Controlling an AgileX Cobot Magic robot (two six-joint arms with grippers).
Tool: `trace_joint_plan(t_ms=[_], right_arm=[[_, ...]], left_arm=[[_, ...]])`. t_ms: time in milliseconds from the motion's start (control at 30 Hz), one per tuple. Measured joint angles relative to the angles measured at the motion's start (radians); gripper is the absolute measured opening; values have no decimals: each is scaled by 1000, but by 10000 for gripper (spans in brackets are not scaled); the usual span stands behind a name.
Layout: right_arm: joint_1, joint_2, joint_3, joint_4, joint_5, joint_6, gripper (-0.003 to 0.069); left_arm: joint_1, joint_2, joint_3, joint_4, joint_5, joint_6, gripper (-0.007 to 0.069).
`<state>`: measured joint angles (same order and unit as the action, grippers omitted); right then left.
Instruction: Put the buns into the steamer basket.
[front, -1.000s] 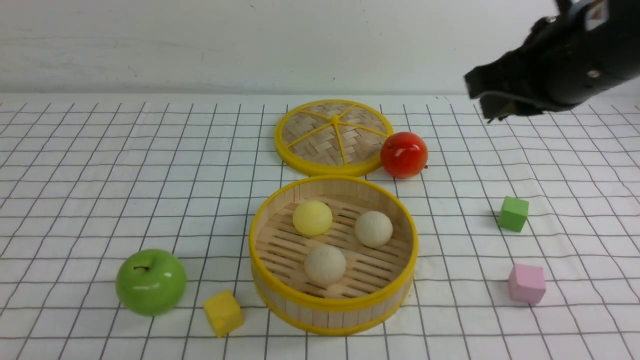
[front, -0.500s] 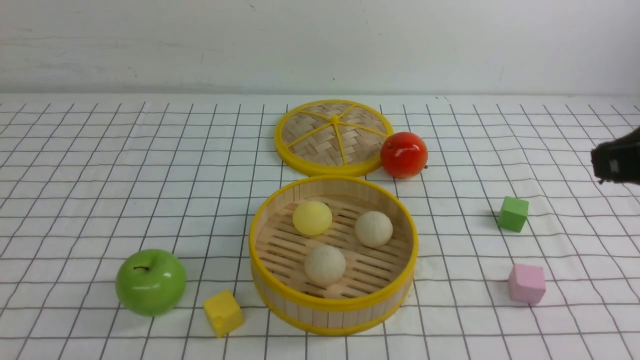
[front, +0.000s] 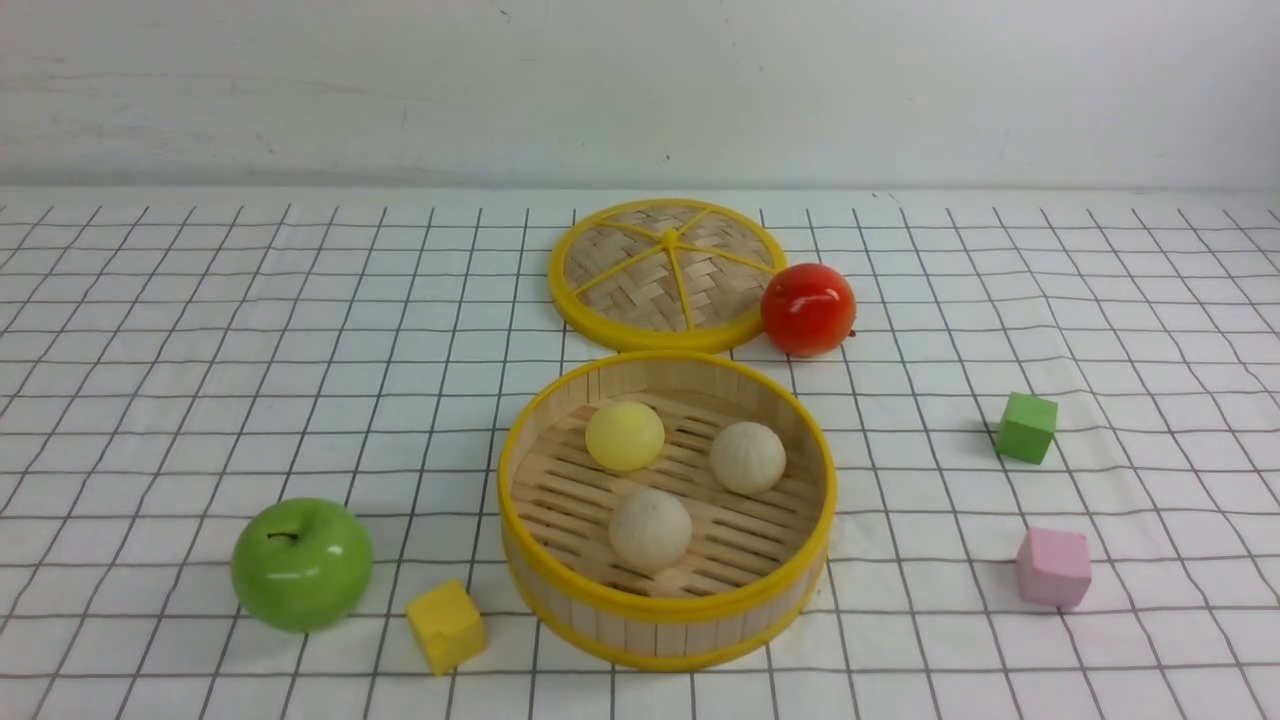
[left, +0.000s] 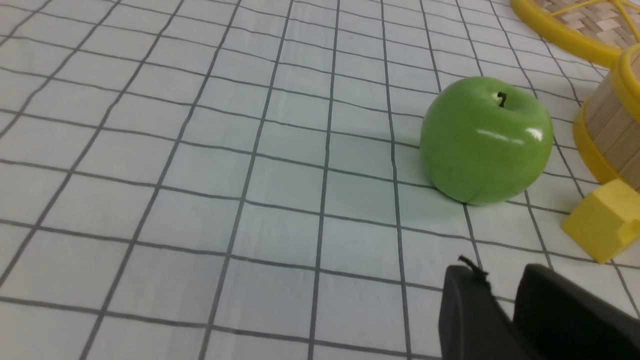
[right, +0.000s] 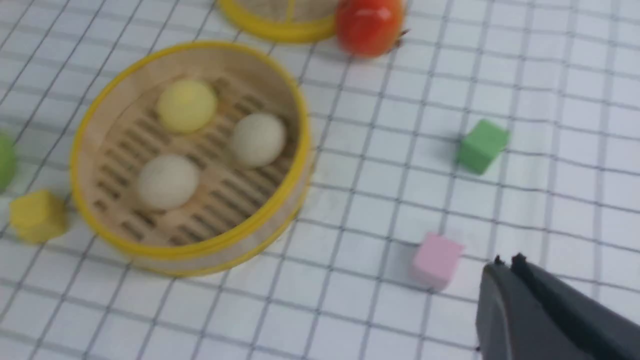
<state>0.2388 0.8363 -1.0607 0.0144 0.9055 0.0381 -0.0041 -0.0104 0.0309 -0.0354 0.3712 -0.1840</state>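
All three buns lie inside the steamer basket (front: 665, 510), which stands on the gridded counter (front: 200, 350) near its front middle; the pale yellow bun (front: 624, 435) sits at the back left of the slatted floor, one cream bun (front: 747, 457) at the back right, the other cream bun (front: 650, 529) toward the front; each is apart from the others and from the wall. Neither arm shows in the front view. In its wrist view the right tool (right: 506, 265) has its two tips pressed together, holding nothing; it hangs above the counter well to the basket's right, with the pink cube (right: 436, 260) just beside it and the green cube (right: 482, 145) farther off. The left tool (left: 492, 285) shows two dark fingers with a narrow gap between them and nothing gripped; whether it counts as open or closed cannot be told; it is near the green apple (left: 486, 140) and the yellow cube (left: 605, 220), to the basket's left. The woven lid (front: 668, 272) lies flat behind the basket, the red apple (front: 808, 309) touching its right edge; the counter's back left is bare grid.
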Motion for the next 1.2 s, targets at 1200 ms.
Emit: trace_joint_plan(t_ms=[1200], right_arm=[[-297,-847,1079,-84,-520,-38,5]], left_arm=[[2,0,0,-1,1,0,165]])
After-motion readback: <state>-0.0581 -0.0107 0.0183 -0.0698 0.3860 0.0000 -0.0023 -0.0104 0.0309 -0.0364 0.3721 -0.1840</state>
